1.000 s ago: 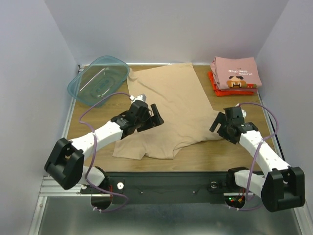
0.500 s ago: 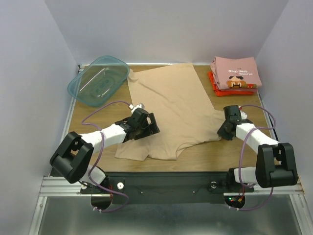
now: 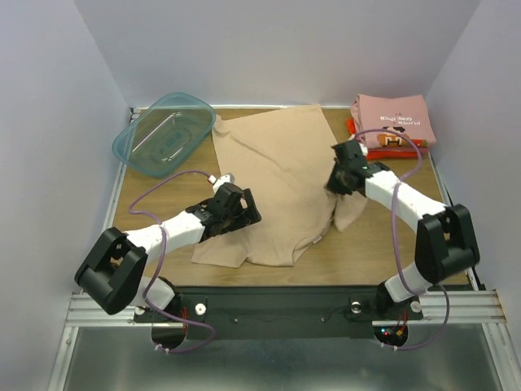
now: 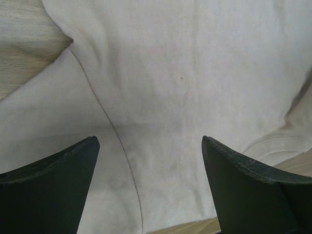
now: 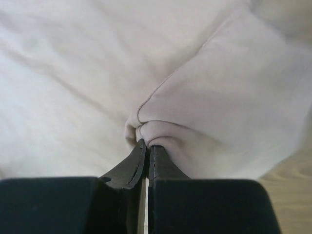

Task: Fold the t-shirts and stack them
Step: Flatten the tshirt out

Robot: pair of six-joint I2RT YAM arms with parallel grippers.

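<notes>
The tan t-shirt (image 3: pixel 277 155) lies spread across the middle of the table. My right gripper (image 3: pixel 336 187) is shut on a bunched fold of its right side, and the cloth hangs from the jaws above the shirt. In the right wrist view the pinched fold (image 5: pixel 214 122) bulges just past the closed right gripper (image 5: pixel 147 144). My left gripper (image 3: pixel 251 214) stands open low over the shirt's left lower part. In the left wrist view the left gripper (image 4: pixel 151 146) has only flat tan cloth (image 4: pixel 195 73) between its fingers. The folded pink t-shirt (image 3: pixel 399 120) rests on the red-orange one (image 3: pixel 411 149) at the back right.
A translucent teal tub (image 3: pixel 163 134) sits tilted at the back left corner, against the shirt's hem end. Bare wood of the table (image 3: pixel 391 244) shows at the front right and along the left side (image 4: pixel 24 39). White walls enclose the table on three sides.
My right gripper has shut on the tan shirt's right side and carried it up and left toward the shirt's middle. The left gripper dropped lower over the cloth, still open.
</notes>
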